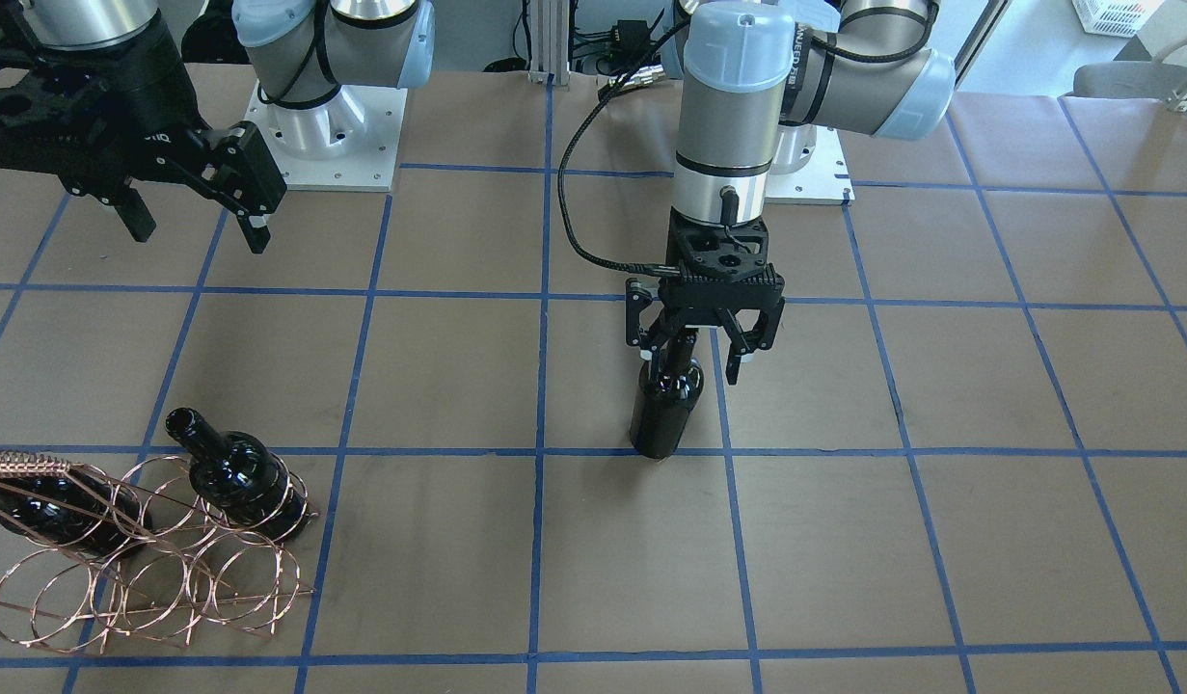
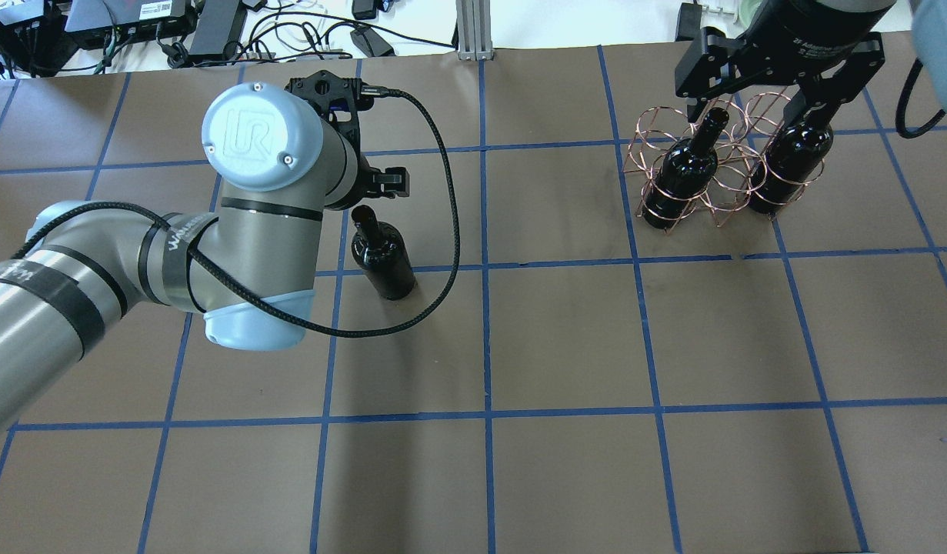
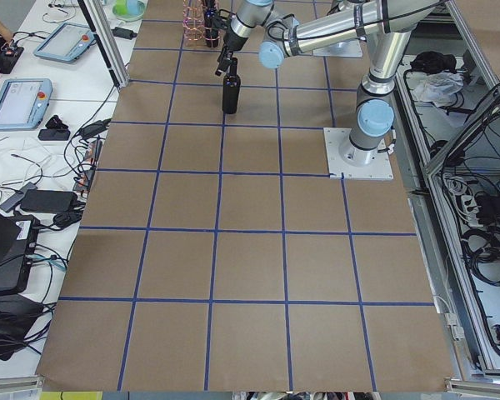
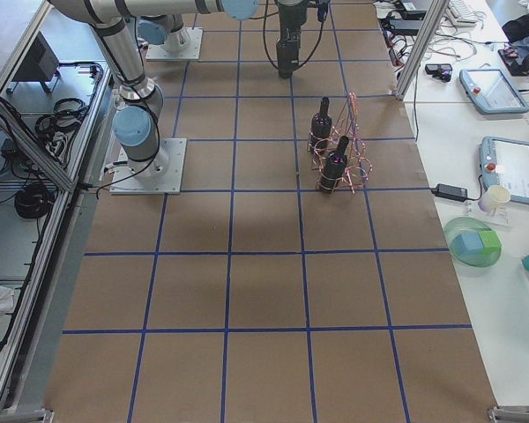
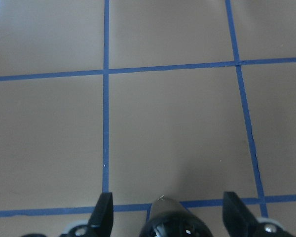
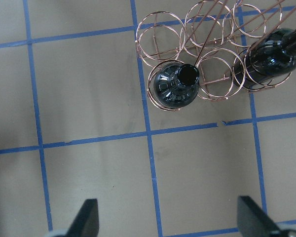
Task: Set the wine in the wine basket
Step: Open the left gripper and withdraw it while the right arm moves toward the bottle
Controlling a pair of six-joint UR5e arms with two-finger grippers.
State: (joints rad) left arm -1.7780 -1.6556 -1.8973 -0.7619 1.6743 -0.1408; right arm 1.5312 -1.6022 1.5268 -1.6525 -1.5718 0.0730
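1. The left gripper (image 1: 690,359) points down at a tilt. Its jaws are open and straddle a bottle's neck, one finger on each side. In the wrist view there is a clear gap between each fingertip and the glass, so it grips nothing.
2. The wine (image 1: 662,414), a glossy black bottle, stands upright on the brown table (image 2: 565,331) with its blue tape grid. Its neck rises into the gap between the left jaws, and its body sits below the fingertips.
3. The wine basket (image 2: 719,181), a copper wire rack of rings, stands well apart from the left jaws, on the right arm's side. Two other bottles (image 2: 685,173) (image 2: 788,165) stand neck up in its rings, with one empty ring between them.
4. The right gripper (image 2: 758,104) hangs raised near the basket. Its jaws are spread wide and hold nothing. In its wrist view the basket lies beyond the fingertips, with bare table between them.
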